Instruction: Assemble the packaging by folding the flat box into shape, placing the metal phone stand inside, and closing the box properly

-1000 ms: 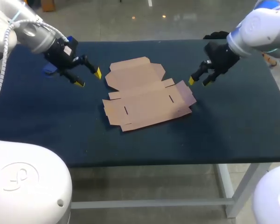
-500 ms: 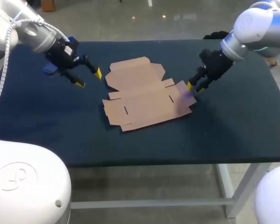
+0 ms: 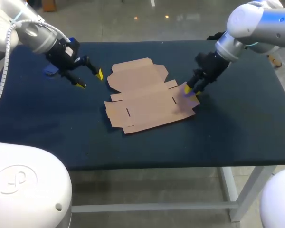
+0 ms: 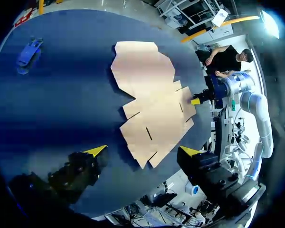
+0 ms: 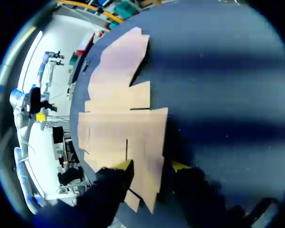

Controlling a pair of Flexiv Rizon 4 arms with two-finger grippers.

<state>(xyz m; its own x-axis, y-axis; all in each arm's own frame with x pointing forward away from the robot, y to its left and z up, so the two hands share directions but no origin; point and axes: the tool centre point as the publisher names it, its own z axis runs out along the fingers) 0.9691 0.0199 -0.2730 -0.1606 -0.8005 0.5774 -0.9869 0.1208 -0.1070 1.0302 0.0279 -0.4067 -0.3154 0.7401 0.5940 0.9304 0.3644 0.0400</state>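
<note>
The flat box lies unfolded at the middle of the worktop. Its widest band of panels runs roughly from 9 to 3 o'clock in the head view, with the lid panel reaching toward 12.

The right tool is down at the box's 3 o'clock end. Its fingers are apart and clamp nothing: one yellow tip is over the cardboard end flap and the other over bare worktop, so the flap's edge lies between them. This arm is much the nearer, and I judge the first fold will start at that flap.

The left tool hangs off the box's 10 o'clock corner, fingers spread wide and empty. A small blue item lies beyond it at 9 o'clock, possibly the phone stand, though it is too small to tell.
</note>
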